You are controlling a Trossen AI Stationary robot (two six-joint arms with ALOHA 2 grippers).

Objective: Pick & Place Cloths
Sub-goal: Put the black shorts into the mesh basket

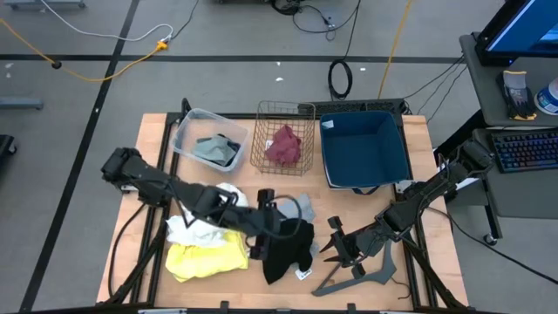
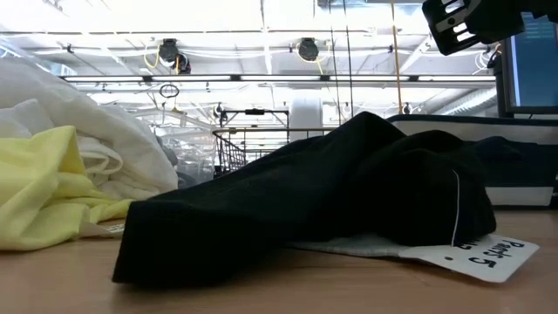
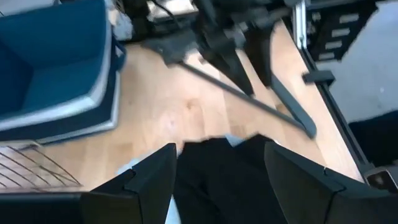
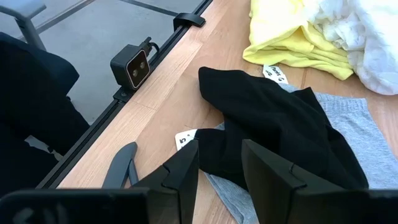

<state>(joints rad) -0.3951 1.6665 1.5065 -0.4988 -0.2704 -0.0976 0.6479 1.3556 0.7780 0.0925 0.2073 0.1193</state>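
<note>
Wooden table (image 1: 366, 209) with three bins along its far edge. Left end effector (image 1: 272, 228), fingers spread, hovers directly over the black cloth (image 1: 288, 249), apparently not touching it. Grey cloth (image 4: 348, 124) lies beneath the black; yellow cloth (image 1: 207, 257) and white cloth (image 1: 202, 228) beside it. Right end effector (image 1: 336, 249), open, waits just beside the black cloth, above the hanger (image 1: 370, 277).

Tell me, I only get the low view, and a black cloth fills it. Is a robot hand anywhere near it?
Observer: Yes, the left gripper hovers over the black cloth, fingers open.
Operator: And the other one?
Observer: The right gripper is beside that cloth, open, next to a grey hanger.
Operator: Any cloths put away?
Observer: A maroon cloth lies in the wire basket.
</note>
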